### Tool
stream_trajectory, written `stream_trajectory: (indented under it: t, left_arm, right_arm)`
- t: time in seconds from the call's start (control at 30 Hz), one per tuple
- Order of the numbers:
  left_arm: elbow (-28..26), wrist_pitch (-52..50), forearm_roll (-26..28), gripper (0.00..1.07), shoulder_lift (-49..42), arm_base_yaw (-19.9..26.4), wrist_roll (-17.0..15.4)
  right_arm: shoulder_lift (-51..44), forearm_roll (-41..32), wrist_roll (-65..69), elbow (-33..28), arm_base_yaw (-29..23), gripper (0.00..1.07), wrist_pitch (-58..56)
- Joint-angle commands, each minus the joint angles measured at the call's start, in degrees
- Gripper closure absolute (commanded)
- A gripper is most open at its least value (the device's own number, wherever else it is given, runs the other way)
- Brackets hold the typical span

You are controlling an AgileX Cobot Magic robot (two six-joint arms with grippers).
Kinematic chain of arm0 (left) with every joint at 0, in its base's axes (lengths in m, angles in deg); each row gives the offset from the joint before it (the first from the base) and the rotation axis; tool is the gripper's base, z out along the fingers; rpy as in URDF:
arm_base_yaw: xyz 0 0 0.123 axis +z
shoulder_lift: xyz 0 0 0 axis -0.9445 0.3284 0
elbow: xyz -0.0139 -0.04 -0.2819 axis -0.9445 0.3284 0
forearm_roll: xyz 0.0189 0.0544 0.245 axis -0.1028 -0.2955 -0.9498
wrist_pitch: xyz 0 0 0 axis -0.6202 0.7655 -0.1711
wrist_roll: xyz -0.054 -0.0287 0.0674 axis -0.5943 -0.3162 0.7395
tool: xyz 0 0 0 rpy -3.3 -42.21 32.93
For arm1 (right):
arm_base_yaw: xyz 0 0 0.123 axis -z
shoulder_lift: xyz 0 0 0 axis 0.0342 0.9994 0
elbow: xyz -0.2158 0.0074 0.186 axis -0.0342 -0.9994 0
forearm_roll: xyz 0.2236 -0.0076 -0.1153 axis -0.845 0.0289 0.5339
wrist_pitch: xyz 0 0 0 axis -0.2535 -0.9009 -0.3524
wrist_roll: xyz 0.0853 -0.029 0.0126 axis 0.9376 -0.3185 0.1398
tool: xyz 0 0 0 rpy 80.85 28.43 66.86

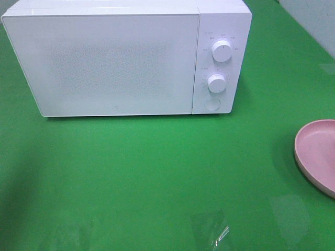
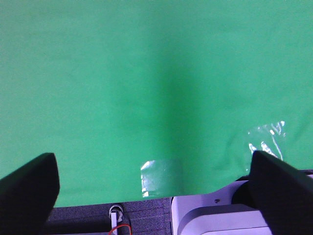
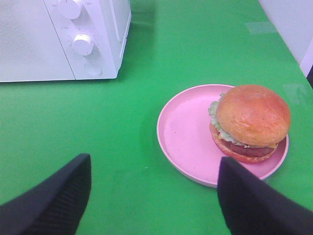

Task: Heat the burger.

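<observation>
Both pairs of jaws stand apart and hold nothing, and only through our right wrist camera do we see the burger [image 3: 252,122] sitting off-centre on the pink plate [image 3: 186,134], near the closed microwave [image 1: 110,63] on the green worktop [image 1: 157,172].

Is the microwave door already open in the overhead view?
No. The microwave door sits shut, flush with the front panel, and the burger is on the pink plate outside.
</observation>
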Motion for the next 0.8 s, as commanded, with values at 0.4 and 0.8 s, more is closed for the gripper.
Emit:
stream_trajectory:
  t: [0.4, 0.8]
  left_arm:
    - [19.9, -2.3, 0.5, 0.09, -26.0, 1.0, 6.1]
    - [25.1, -6.9, 1.0, 0.09, -43.7, 1.0, 6.0]
  right_arm:
    - [-1.3, -0.2, -0.8, -0.1, 0.3, 0.37, 0.1]
    - [-1.3, -0.2, -0.8, -0.1, 0.3, 0.37, 0.1]
